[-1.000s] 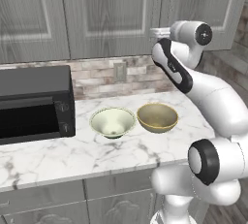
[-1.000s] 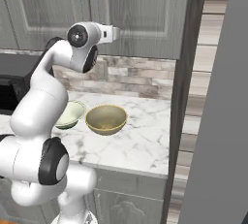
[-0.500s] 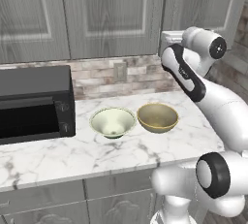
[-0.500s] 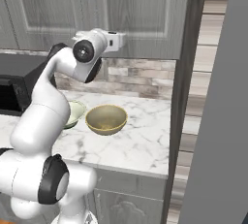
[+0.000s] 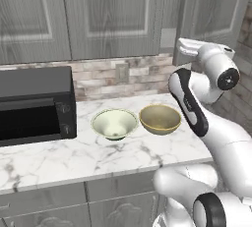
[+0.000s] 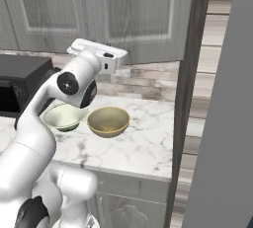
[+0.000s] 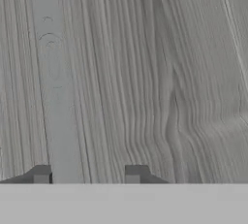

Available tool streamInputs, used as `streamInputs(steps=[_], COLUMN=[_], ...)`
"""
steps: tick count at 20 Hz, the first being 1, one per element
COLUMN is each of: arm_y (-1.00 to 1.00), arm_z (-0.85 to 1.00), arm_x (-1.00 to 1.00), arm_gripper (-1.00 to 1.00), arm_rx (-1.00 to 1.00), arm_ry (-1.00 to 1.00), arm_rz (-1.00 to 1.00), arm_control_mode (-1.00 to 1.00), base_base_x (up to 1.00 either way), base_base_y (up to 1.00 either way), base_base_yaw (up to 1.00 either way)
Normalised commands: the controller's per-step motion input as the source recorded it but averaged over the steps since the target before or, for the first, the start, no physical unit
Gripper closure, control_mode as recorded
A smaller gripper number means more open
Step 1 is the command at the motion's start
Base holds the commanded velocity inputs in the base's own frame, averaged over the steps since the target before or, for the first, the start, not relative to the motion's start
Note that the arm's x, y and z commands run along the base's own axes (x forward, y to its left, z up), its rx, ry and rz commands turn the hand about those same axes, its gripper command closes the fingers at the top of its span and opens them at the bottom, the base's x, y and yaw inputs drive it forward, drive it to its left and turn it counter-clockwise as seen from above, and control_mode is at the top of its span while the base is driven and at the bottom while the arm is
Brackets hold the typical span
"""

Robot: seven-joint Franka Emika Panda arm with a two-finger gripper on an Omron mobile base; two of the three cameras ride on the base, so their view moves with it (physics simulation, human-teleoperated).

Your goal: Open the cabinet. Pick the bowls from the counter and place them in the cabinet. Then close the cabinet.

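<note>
The cabinet [image 5: 113, 14], a wide grey wood-grain wall unit with raised-panel doors, fills the top of the left base view, its right door [image 5: 216, 10] seemingly swung partly out at the upper right; nearest, at lower centre, the two round bowls, one pale cream [image 5: 114, 123] and one tan-olive [image 5: 160, 118], sit side by side and apart on the white marble bench [image 5: 74, 157], probably waiting for the door to be opened fully; farther up, the tool [image 7: 87, 173] faces the grey door panel closely, its two dark tips partly spread; whether it pinches the handle I cannot tell.
</note>
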Motion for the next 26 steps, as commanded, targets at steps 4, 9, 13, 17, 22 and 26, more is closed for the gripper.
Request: streamInputs(steps=[4, 9, 13, 17, 22, 26], arm_y=[-1.0, -1.0, -1.0, -1.0, -0.79, 0.57], arm_z=[0.38, 0.38, 0.3, 0.1, 0.02, 0.0], arm_x=[-1.0, -1.0, -1.0, -1.0, -0.91, -1.0], arm_gripper=[1.0, 1.0, 1.0, 1.0, 1.0, -1.0], arm_rx=[0.31, 0.32, 0.35, 0.36, 0.24, 0.02], arm_ry=[0.0, 0.0, 0.0, 0.0, 0.0, -0.08], arm_rz=[-0.19, -0.15, -0.13, -0.12, -0.08, 0.0], arm_control_mode=[-1.0, -1.0, -1.0, -1.0, -1.0, -1.0], base_base_x=[0.0, 0.0, 0.0, 0.0, 0.0, 0.0], base_base_y=[0.0, 0.0, 0.0, 0.0, 0.0, 0.0], base_base_yaw=[0.0, 0.0, 0.0, 0.0, 0.0, 0.0])
